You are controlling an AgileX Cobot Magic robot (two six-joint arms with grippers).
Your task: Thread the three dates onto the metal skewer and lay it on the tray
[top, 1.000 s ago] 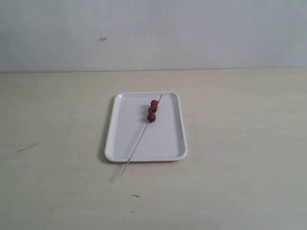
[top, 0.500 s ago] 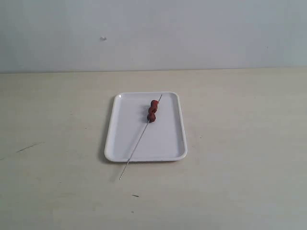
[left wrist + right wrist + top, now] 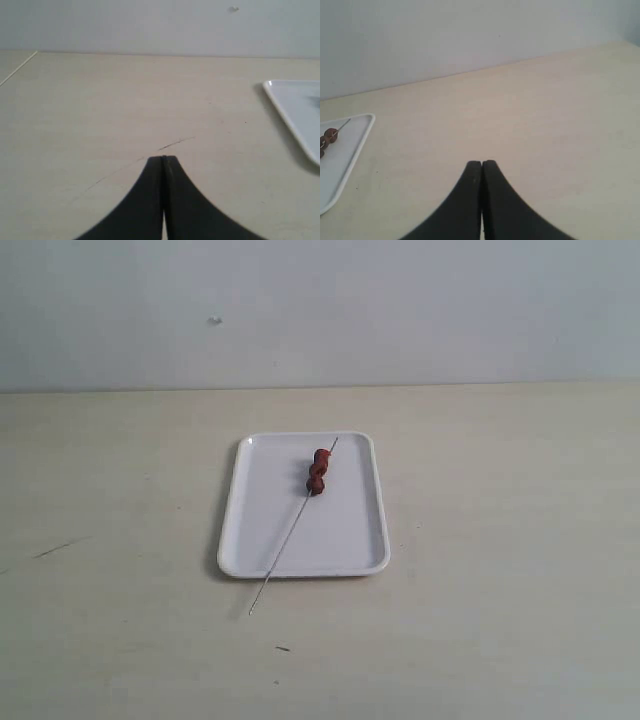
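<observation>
Now, skewer (image 3: 291,530): lies slanted on the tray (image 3: 260,510)
dates (image 3: 318,471): on it (bunched together)
left gripper (image 3: 163,159): closed, empty
right gripper (image 3: 482,162): closed, empty

The flat white rectangular tray (image 3: 262,525) looks smooth, glossy plastic; the thin grey metal skewer (image 3: 287,538) is dull; the three reddish-brown dates (image 3: 318,471) look wrinkled; the pale beige tabletop (image 3: 500,560) is matt, scuffed.

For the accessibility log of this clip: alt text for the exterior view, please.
A thin grey metal skewer with three small reddish-brown dates threaded near its far end lies diagonally across a flat white rectangular tray on a pale beige table. Its near end juts past the tray's rim over the table. A plain pale wall stands behind.
</observation>
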